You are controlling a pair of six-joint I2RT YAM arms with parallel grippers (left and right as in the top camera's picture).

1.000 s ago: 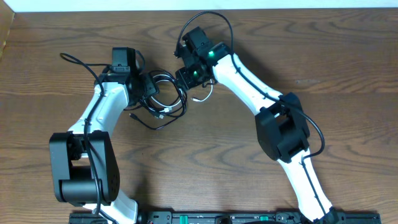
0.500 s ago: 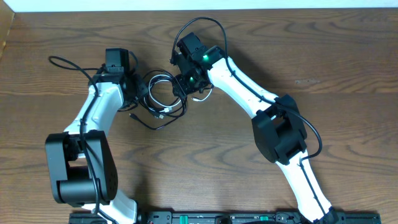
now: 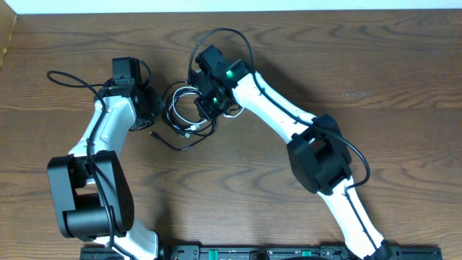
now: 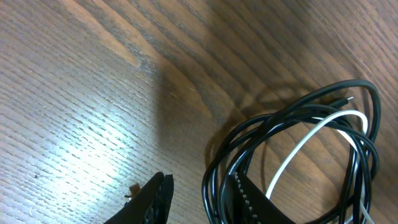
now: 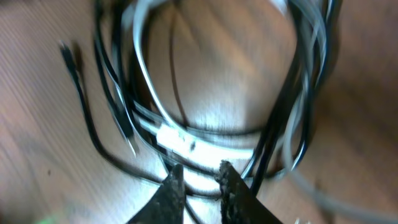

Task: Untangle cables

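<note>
Find the left arm at the left of the wooden table; it reaches toward the far side and turns right at the wrist. The left gripper sits at the left edge of the coil. Its jaws stand moderately wide apart, and several strands of the black cable lie below them. The strands lie on the table below the ridged finger pad; a strip of bare wood shows between them and the other finger, so nothing is clamped.

The cables lie flat on the table between the two grippers, left of centre and toward the far side. The black cable is wound in a loose coil of several turns; the white cable loops inside that coil and crosses its strands. A loose black tail trails out on the near side of the coil.

The right gripper sits at the right edge of the coil. Its jaws stand narrow, with only a thin gap between the fingertips; black and white strands cross right at the tips. The wrist view is blurred, so you cannot tell whether a strand is gripped. A white plug lies just beyond the fingertips. The right arm runs in from the near right; a green light shows near its wrist.
</note>
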